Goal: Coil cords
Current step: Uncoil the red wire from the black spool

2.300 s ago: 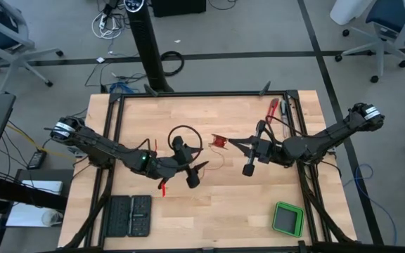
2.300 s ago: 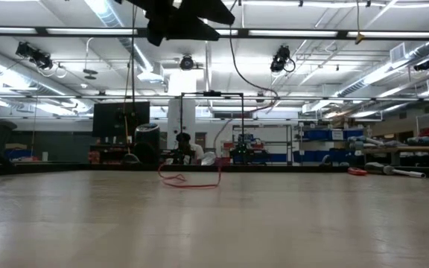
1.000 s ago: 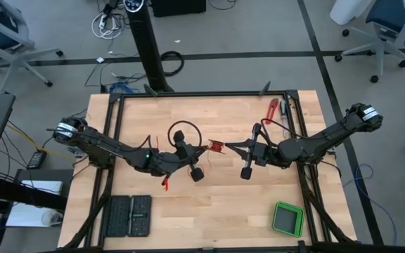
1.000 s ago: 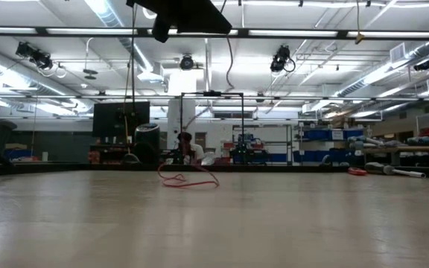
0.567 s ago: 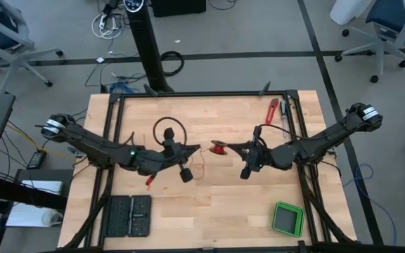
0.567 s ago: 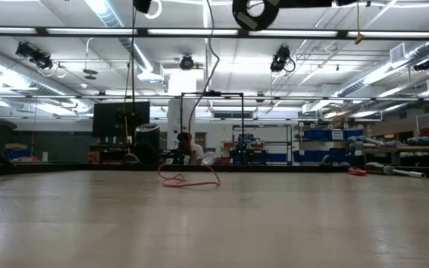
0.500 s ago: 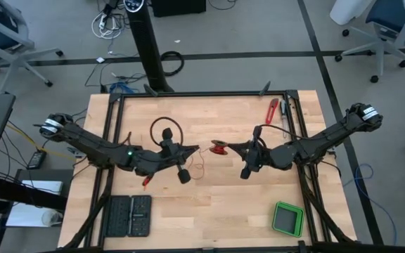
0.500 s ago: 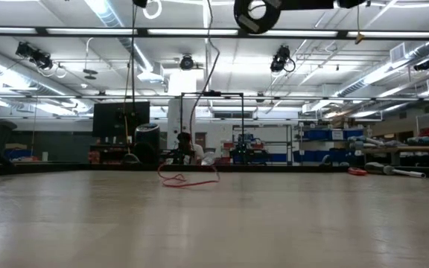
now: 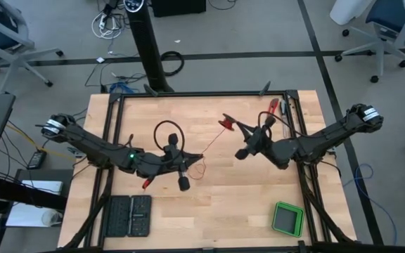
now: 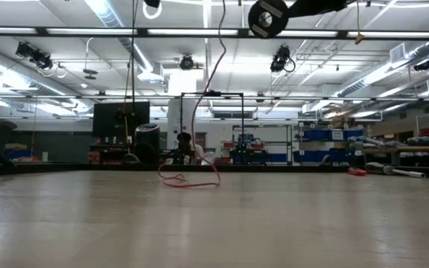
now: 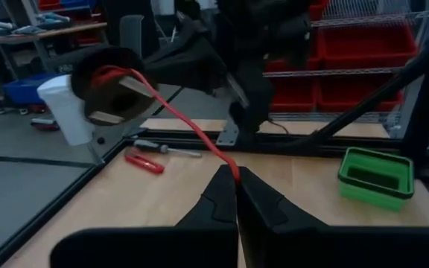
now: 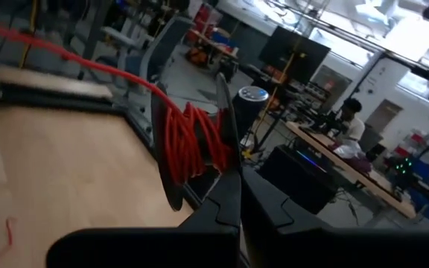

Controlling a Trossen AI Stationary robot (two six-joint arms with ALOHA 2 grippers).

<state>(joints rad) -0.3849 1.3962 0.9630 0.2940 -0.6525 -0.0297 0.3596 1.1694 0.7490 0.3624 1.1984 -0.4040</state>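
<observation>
Wood table (image 9: 216,204), workshop behind

Low view: both arms cut off at top edge; red wire (image 10: 188,181) end pieces too small to tell

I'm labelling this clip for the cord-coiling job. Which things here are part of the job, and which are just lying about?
Part of the job:
- red wire, taut between both hands
- left hand, shut on the wire
- right hand, shut on the wound red bundle

Lying about:
- green box
- red-handled tool
</observation>
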